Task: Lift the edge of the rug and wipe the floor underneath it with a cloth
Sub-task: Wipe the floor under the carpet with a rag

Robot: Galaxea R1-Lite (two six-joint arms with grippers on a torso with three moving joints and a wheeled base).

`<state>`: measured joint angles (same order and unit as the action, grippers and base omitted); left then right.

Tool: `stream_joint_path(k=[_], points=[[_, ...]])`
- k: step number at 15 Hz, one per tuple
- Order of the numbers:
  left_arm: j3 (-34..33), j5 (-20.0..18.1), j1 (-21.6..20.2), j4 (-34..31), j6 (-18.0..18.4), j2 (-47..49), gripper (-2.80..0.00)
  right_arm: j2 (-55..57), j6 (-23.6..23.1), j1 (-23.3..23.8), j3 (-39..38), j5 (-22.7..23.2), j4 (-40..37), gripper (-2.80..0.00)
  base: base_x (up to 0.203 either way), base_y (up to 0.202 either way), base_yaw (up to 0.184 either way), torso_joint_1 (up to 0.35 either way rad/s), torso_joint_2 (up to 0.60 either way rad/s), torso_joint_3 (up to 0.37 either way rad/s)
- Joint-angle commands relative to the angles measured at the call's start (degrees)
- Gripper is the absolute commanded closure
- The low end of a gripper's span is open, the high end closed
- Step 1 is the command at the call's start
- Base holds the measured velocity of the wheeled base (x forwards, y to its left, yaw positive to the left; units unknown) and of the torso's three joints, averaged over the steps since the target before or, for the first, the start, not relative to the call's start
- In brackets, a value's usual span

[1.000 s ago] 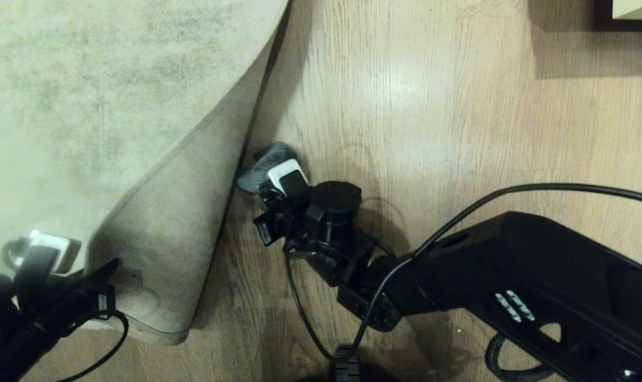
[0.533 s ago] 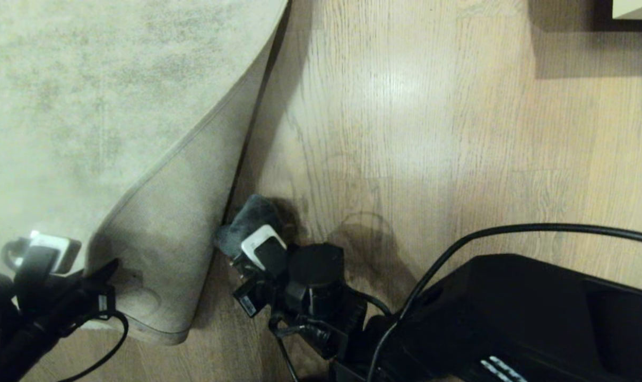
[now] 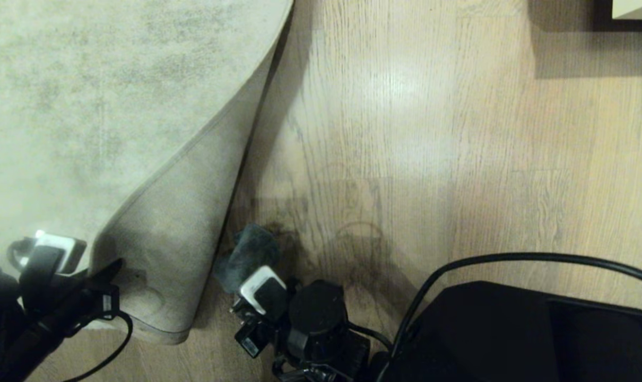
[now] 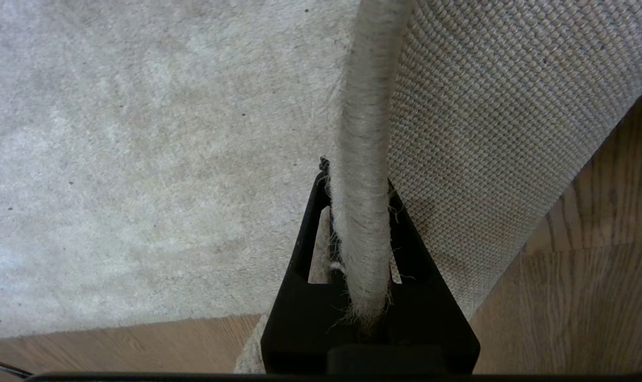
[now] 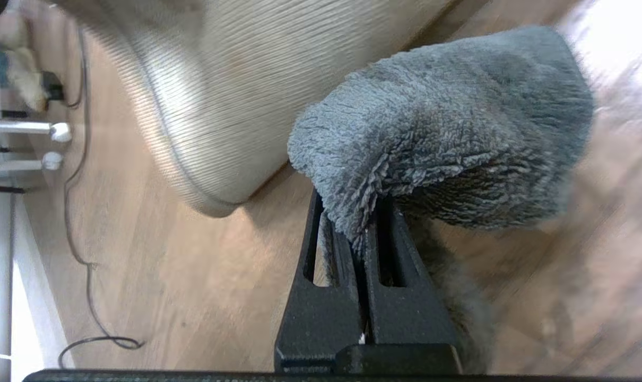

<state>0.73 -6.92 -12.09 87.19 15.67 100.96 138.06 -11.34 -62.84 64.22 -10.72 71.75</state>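
Light brown wood-grain plank floor (image 3: 432, 132) fills the scene, bare beside the very large pale beige-grey mottled rug (image 3: 87, 106), whose near corner is folded back, tan backing up. The fold's long edge runs diagonally away from the robot. The left gripper (image 4: 359, 249) pinches the rug's bound edge, holding it up. The right gripper (image 5: 364, 233) is clamped on the small grey-teal fuzzy cloth (image 3: 249, 254), just beside the fold, above the floor. A second ago the cloth was farther along the fold; it has been drawn back toward the robot.
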Motion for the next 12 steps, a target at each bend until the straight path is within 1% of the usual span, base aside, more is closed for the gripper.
stream_joint_path(k=[1, 8, 10, 12], points=[[-0.03, 0.24, 0.14, 2.77, 0.06, 0.02, 0.00, 1.51, -0.09, -0.17, -0.02, -0.10, 1.15, 0.00, 0.000, 0.000, 0.000, 0.000, 0.00, 0.000], [-0.04, 0.85, 0.14, 2.77, 0.06, 0.02, 0.00, 1.59, 0.00, -0.09, 0.44, -0.18, 2.25, 0.00, 0.000, 0.000, 0.000, 0.000, 0.00, 0.000], [-0.12, 0.85, 0.15, 2.77, 0.06, 0.02, 0.00, 1.59, 1.50, 0.00, 0.82, -0.36, 2.34, 0.00, 0.000, 0.000, 0.000, 0.000, 0.00, 0.000], [-0.12, 0.92, 0.32, 2.77, 0.06, 0.02, 0.00, 1.59, 1.67, 0.12, 0.82, -0.37, 2.34, 0.00, 0.000, 0.000, 0.000, 0.000, 0.00, 0.000]])
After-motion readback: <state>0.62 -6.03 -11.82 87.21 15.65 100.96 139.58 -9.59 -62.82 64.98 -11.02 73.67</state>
